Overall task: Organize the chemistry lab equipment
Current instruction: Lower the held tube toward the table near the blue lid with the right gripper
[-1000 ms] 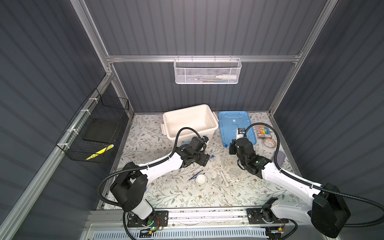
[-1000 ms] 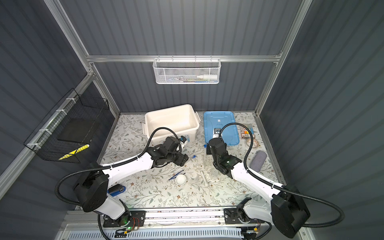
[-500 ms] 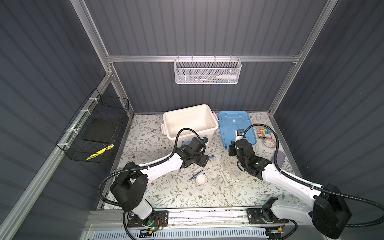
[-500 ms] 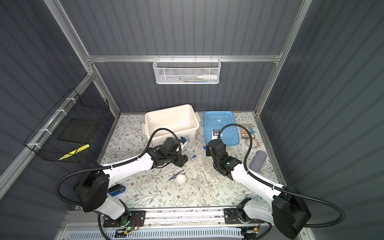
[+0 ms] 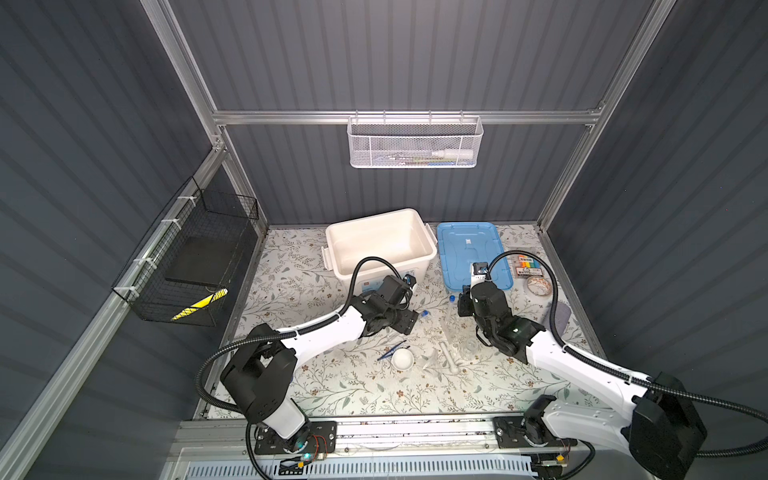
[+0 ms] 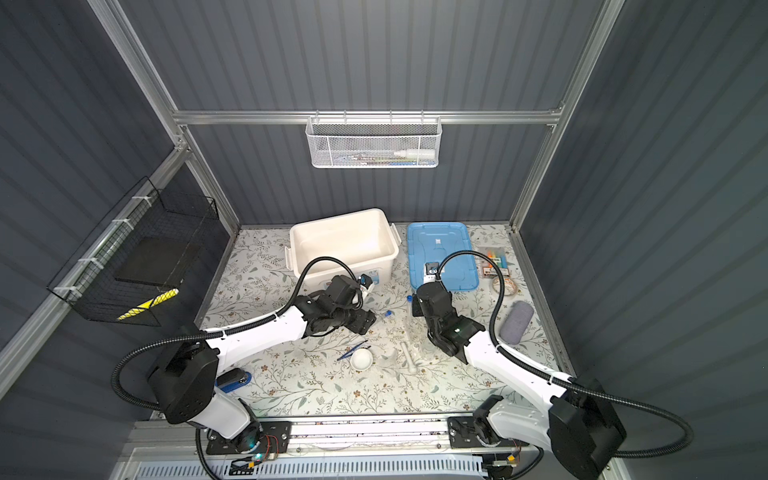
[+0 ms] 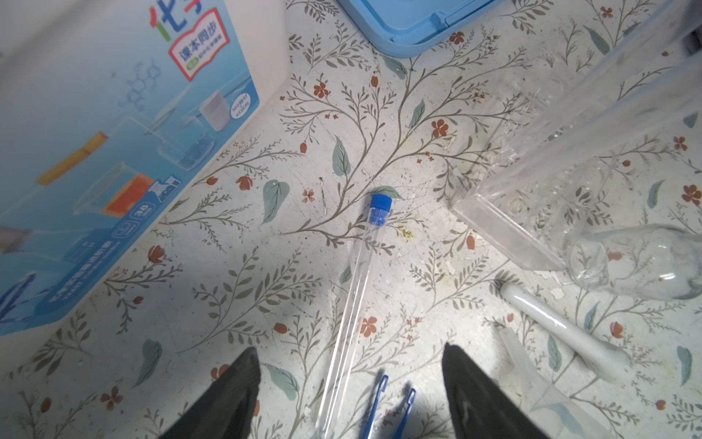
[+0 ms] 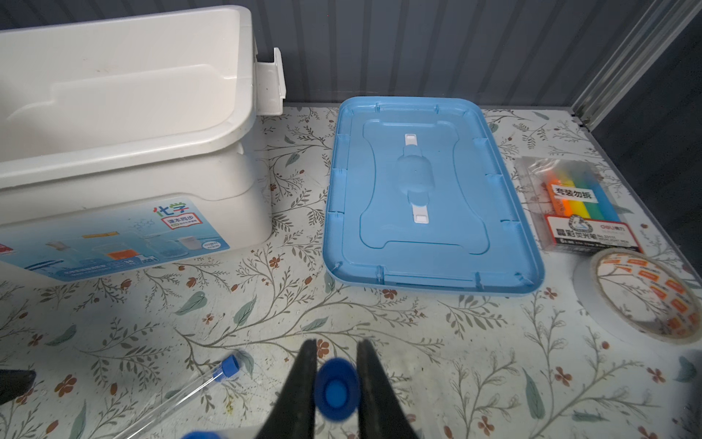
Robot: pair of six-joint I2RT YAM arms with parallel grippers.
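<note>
Took the blue lid (image 5: 469, 257), flat on the desk (image 5: 353, 399), as the reference. Found the white bin (image 5: 380, 245) just beside the lid, on the left arm's side.

Found the right fingers (image 8: 300, 387) clenched on the blue cap of 1 capped tube (image 8: 336, 389), near the lid's front edge. Could not confirm seating of that tube in the clear rack (image 7: 494, 224), which stands in front of the lid.

Found the left fingers (image 7: 235, 395) released and spread wide, low over the desk, in front of the lid toward the bin's side. Noted 1 loose tube (image 7: 361, 273) lying flat between those fingers, touching neither, cap end toward the lid. Noted the dark blue tweezers (image 7: 387, 406) just beside that tube.

Logged the white dish (image 5: 402, 358), white pestle (image 5: 449, 358) and 1 clear glass vessel (image 7: 642, 262) farther in front of the lid, all on the desk.

Logged the marker pack (image 5: 527, 266) and tape roll (image 5: 538, 286) just beside the lid on the right arm's side, and the grey cloth (image 5: 561, 316) farther out that way.
</note>
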